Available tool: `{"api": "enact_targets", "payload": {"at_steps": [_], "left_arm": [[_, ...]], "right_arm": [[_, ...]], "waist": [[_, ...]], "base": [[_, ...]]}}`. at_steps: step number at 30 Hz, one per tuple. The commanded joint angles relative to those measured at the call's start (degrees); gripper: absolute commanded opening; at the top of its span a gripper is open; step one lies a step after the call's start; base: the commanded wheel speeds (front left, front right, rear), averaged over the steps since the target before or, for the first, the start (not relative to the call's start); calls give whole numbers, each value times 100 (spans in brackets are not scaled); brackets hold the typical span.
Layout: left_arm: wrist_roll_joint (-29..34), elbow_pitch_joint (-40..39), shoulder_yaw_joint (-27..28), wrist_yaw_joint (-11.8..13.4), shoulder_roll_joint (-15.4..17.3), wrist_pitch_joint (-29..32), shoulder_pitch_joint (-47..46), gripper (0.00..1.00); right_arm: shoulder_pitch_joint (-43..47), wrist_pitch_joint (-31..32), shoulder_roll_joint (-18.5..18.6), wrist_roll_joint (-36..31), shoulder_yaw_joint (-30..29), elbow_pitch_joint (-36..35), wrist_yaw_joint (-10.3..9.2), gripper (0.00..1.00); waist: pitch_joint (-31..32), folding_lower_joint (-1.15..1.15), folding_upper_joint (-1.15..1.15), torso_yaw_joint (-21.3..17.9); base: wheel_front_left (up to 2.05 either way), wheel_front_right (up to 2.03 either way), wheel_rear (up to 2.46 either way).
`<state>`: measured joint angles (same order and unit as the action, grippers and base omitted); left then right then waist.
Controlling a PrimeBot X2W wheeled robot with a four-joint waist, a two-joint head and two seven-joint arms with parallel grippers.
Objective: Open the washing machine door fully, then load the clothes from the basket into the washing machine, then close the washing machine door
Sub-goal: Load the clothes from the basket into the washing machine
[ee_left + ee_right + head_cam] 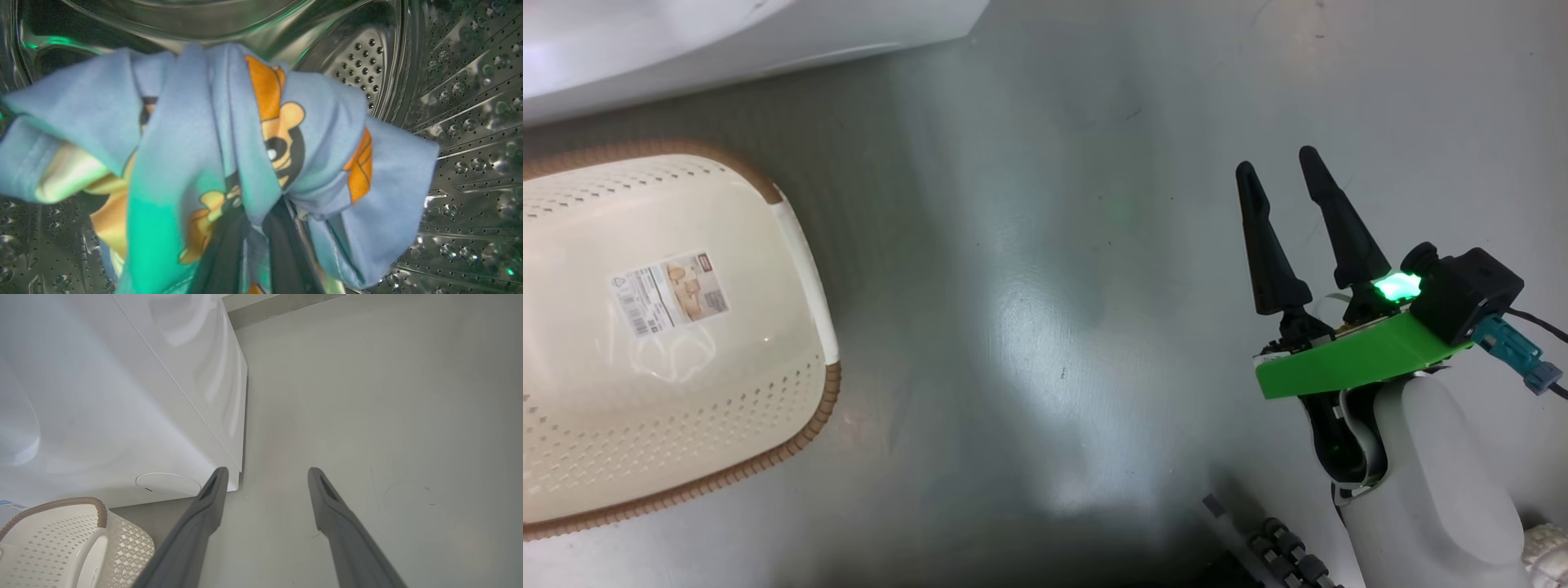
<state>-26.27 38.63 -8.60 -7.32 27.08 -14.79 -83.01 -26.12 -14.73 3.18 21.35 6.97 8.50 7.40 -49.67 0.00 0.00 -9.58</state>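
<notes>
clothes (229, 134) in left tool (257, 220), washing machine drum (470, 122) around

Head and right wrist views down onto basket (831, 392); left wrist inside drum (470, 122)

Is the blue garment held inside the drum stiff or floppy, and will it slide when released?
Probably floppy: the garment bunches in soft folds around the left end effector. Likely light, since one pinch seems to hold the bunch. It may slide on the shiny drum.
</notes>
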Motion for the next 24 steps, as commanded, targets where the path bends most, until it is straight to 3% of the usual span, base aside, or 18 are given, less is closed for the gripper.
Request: {"api": "enact_targets", "payload": {"at_steps": [1, 24], "left_arm": [[43, -147, 147, -16, 264, -20, 130, 100], [500, 359, 621, 2, -428, -20, 778, 100]], "right_arm": [[146, -27, -30, 23, 130, -92, 9, 100], [267, -27, -30, -88, 27, -29, 9, 100]], "waist": [[28, 0, 0, 4], [429, 0, 0, 171]], "base": [[0, 0, 0], [0, 0, 0]]}}
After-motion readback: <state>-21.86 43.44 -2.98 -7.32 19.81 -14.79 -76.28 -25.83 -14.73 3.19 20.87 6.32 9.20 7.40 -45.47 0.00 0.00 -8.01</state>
